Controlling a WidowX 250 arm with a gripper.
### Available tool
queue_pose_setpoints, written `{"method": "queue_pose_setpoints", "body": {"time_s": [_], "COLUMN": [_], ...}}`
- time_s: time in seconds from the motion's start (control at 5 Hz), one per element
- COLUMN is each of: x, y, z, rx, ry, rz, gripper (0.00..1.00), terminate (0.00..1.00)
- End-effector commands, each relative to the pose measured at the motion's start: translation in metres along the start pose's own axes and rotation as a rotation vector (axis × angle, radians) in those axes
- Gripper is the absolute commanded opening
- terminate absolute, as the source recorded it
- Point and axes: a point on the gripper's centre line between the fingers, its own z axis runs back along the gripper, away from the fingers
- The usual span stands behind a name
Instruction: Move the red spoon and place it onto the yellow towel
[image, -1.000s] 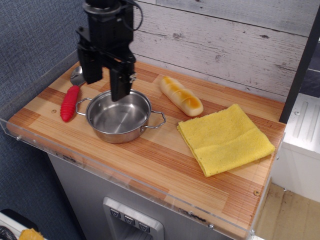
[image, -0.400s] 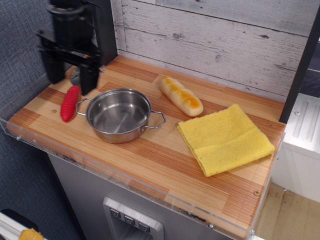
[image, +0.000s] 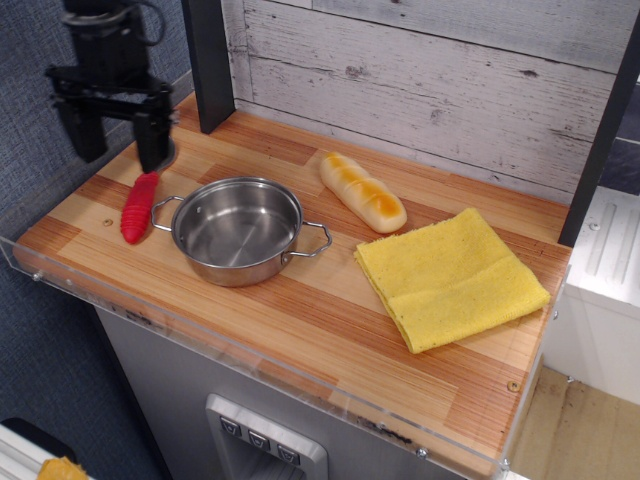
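The red spoon (image: 138, 207) lies on the wooden counter at the left, beside the steel pot; its ribbed red handle shows and its silver bowl is mostly hidden behind my gripper. The yellow towel (image: 450, 277) lies folded at the right of the counter. My gripper (image: 118, 150) hangs above the far left of the counter, over the spoon's bowl end, its two black fingers spread apart and empty.
A two-handled steel pot (image: 238, 231) stands right of the spoon. A yellow-orange bread roll (image: 362, 191) lies behind it, toward the grey plank wall. A clear acrylic rim (image: 200, 330) runs along the counter's front and left edges. A black post (image: 207, 62) stands at the back left.
My gripper has moved left from above the pot to above the spoon's bowl end. The spoon, pot, roll and towel have not moved.
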Motion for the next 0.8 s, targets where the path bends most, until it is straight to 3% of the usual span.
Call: {"method": "queue_pose_setpoints", "body": {"time_s": [0.0,0.2,0.6], "x": [0.014,0.017,0.018], "y": [-0.004,-0.021,-0.035], "z": [-0.025,-0.04,-0.055], "rx": [0.027,0.072,0.076], "ry": [0.084,0.179,0.228], "rz": [-0.051,-0.123,-0.167], "gripper": [1.0,1.0,1.0], "terminate": [0.0,0.0,0.0]}}
